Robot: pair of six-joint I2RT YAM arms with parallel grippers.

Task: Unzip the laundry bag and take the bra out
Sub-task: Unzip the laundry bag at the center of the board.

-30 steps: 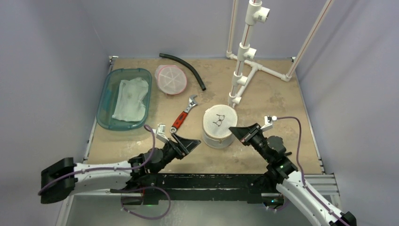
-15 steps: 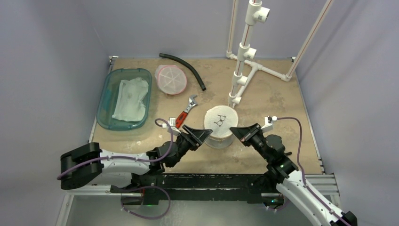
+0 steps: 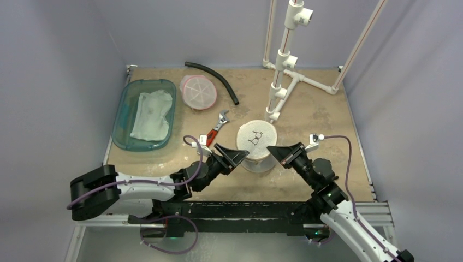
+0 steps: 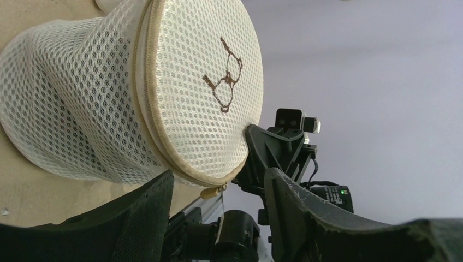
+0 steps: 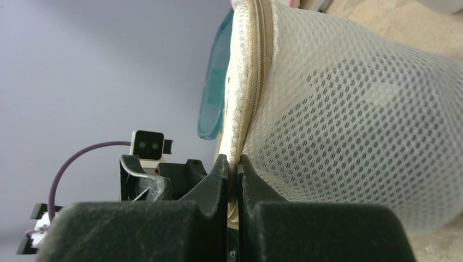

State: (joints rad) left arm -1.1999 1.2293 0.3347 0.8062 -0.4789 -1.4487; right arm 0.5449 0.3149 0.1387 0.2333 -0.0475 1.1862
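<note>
The laundry bag (image 3: 256, 144) is a round white mesh cylinder with a beige zipper round its lid, standing near the table's front middle. It fills the left wrist view (image 4: 136, 93) and the right wrist view (image 5: 355, 125). My right gripper (image 3: 271, 149) is shut on the bag's zipper rim (image 5: 233, 164) at its right side. My left gripper (image 3: 238, 158) is open at the bag's left front, the beige zipper pull (image 4: 213, 191) between its fingers and untouched. The bra is hidden inside the bag.
A teal tray (image 3: 123, 117) with a white cloth sits at the left. A pink-lidded container (image 3: 199, 91), a black hose (image 3: 213, 76) and a red-handled wrench (image 3: 214, 131) lie behind the bag. A white PVC pipe stand (image 3: 284, 65) rises at the back right.
My left arm swung right and forward from the front left to the bag, its open jaws now around the zipper pull. The right gripper stays pinched on the rim.
</note>
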